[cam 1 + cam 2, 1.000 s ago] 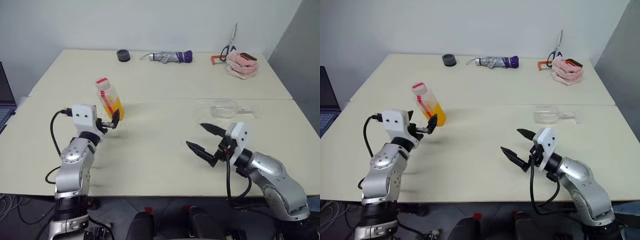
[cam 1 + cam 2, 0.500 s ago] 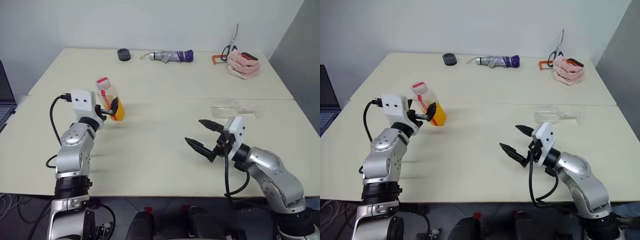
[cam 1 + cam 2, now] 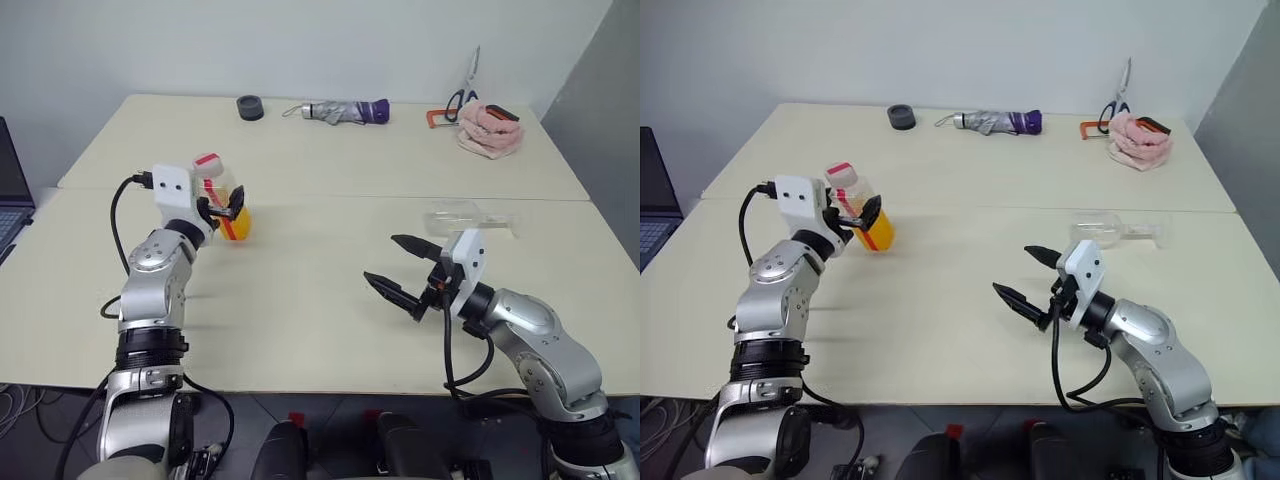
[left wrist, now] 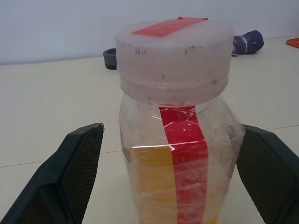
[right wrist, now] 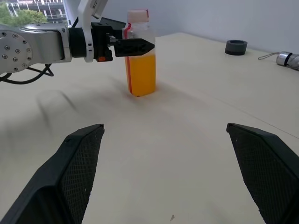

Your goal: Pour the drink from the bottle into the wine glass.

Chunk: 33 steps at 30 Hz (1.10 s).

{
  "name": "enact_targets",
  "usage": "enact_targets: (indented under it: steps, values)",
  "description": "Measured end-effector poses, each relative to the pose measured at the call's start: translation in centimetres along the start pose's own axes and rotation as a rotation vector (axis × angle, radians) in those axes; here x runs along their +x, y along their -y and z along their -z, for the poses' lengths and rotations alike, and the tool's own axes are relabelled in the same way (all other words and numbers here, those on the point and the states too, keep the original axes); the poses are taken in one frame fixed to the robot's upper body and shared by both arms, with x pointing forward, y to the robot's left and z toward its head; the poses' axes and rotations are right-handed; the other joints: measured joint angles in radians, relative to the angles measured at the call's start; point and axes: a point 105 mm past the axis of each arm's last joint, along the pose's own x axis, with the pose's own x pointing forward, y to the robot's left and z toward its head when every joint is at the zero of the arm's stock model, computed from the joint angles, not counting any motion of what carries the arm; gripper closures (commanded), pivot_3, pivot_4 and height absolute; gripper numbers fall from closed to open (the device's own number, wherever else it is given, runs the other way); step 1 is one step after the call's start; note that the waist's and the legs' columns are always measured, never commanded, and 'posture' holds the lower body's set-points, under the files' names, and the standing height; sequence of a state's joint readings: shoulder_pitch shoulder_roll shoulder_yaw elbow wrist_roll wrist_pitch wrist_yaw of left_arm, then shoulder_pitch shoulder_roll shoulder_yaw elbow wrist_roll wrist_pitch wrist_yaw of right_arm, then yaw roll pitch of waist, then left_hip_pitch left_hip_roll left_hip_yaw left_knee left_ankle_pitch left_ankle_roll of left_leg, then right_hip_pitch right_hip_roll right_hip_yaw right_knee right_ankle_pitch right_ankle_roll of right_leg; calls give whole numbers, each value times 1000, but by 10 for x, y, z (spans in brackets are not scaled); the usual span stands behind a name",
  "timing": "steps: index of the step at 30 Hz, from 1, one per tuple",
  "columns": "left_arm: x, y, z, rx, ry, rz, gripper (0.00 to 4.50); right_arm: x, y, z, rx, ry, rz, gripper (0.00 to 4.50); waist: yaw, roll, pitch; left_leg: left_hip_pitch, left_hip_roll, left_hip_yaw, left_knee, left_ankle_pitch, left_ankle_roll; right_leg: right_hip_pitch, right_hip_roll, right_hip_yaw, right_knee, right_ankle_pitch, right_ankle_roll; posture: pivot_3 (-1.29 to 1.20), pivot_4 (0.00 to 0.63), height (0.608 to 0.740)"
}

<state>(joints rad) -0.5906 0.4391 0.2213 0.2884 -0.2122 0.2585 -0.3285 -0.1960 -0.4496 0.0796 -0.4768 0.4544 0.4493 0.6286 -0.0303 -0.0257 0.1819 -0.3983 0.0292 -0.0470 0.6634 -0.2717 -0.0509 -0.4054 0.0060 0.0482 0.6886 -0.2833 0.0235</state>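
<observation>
My left gripper's (image 3: pixel 862 213) fingers are spread either side of the upright bottle (image 3: pixel 862 208), far left; my right gripper (image 3: pixel 1027 276) gapes mid-table. Wine glass (image 3: pixel 1110 231) lies toppled beyond it. Umbrella (image 3: pixel 996 121), scissors (image 3: pixel 1116 92) and pink cloth (image 3: pixel 1140 139) sit far back.

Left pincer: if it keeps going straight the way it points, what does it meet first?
The bottle. It stands upright between the open fingers of the left pincer, dead ahead. Contact isn't visible yet; the gap to the palm is hard to judge.

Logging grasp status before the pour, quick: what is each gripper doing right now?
Left gripper: jaws open, either side of the bottle, not closed on it.
Right gripper: jaws open, holding nothing.
</observation>
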Motion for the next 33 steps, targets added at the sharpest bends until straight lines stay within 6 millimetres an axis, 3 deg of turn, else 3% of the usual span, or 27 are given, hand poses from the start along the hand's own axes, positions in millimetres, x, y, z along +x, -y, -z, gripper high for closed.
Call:
enact_targets:
  steps: [24, 27, 32, 33]
  values:
    - [8, 8, -5, 18, 22, 25, 46, 0, 1, 1, 4, -14, -1, 0, 1, 0, 0, -1, -1, -3, 0, 0, 0, 0, -1, -3, 0, 0, 0, 0, 150, 740]
    - [9, 8, -10, 23, 39, 26, 654, 0, 1, 1, 2, -16, -1, 0, 1, 0, 0, -1, -1, -3, 0, 0, 0, 0, -1, -3, 1, 0, 0, 0, 150, 740]
    - [10, 9, -13, 25, 51, 26, 2201, -1, 1, 1, 2, -16, -2, 0, 1, 0, 0, -1, -1, -3, 0, 0, 0, 0, -1, -3, 1, 0, 0, 0, 150, 740]
    - [10, 9, -13, 24, 51, 25, 2280, -1, 1, 1, 2, -16, -2, 0, 1, 0, 0, -1, -1, -3, 0, 0, 0, 0, -1, -3, 1, 0, 0, 0, 150, 740]
